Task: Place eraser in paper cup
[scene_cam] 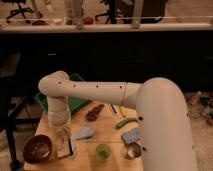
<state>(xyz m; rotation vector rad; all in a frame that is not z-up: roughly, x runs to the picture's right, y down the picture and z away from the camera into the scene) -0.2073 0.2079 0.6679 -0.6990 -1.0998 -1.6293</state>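
My gripper slants down from the white arm at the table's front left. It is above the white paper cup and hides part of it. A narrow dark strip with pale edges, seemingly the eraser, stands upright in the gripper at the cup's mouth. The gripper looks shut on it. I cannot tell whether the eraser touches the inside of the cup.
A maroon bowl sits left of the cup and a blue-grey sponge block right of it. A green cup, metal cup, grey block, green pod, brown items, thin pale sticks and green tray fill the table.
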